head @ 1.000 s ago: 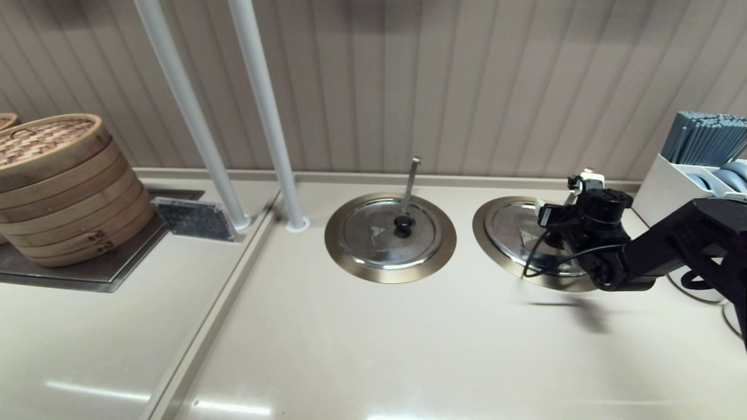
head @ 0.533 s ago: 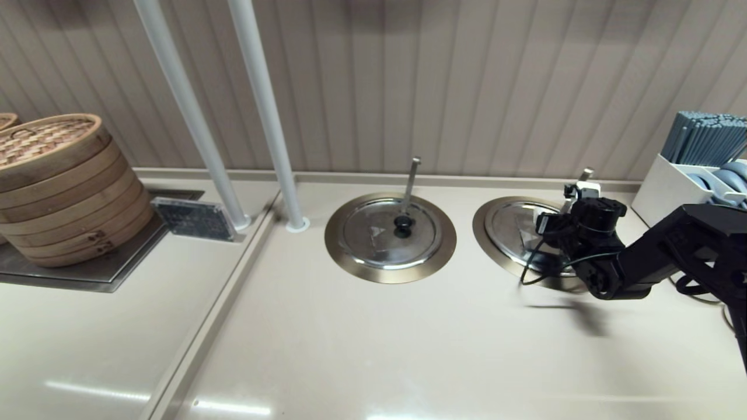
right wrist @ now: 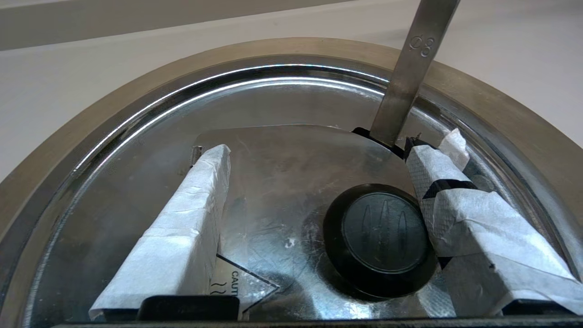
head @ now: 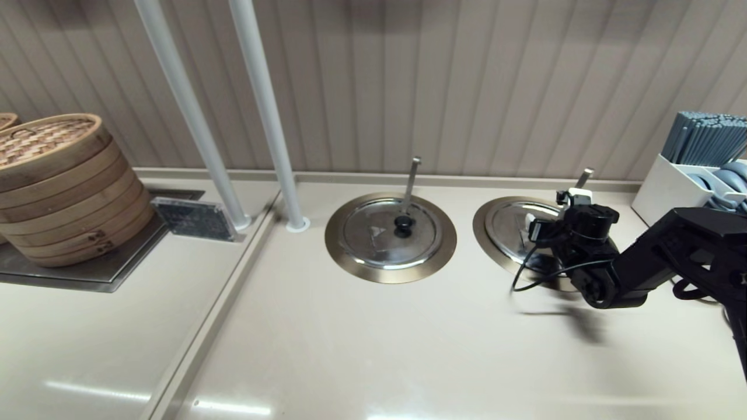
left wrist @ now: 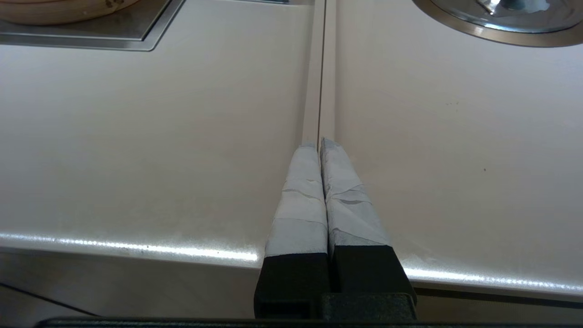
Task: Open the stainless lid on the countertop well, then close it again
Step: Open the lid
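The stainless lid (head: 513,224) lies shut on the right-hand countertop well, whose bronze-grey flange (head: 482,230) rings it; the dark hole is hidden. Its slanted ladle rod (head: 582,177) sticks up behind. My right gripper (head: 551,219) hangs just over this lid. In the right wrist view the right gripper (right wrist: 319,155) is open, its taped fingers (right wrist: 191,214) straddling the black knob (right wrist: 380,237). The knob sits close against one finger, far from the other. Lid (right wrist: 282,173), flange (right wrist: 114,109) and rod (right wrist: 412,73) fill that view. My left gripper (left wrist: 320,142) is shut and parked over the counter's front edge.
The twin lid (head: 379,233) with its near-vertical rod (head: 411,181) sits in the well to the left. Two white poles (head: 262,111) rise to the left of it. A bamboo steamer stack (head: 64,186) stands far left. A white holder of grey chopsticks (head: 694,169) stands far right.
My right arm has moved left and lower over the right lid, uncovering the slanted rod's top. The lids have not moved.
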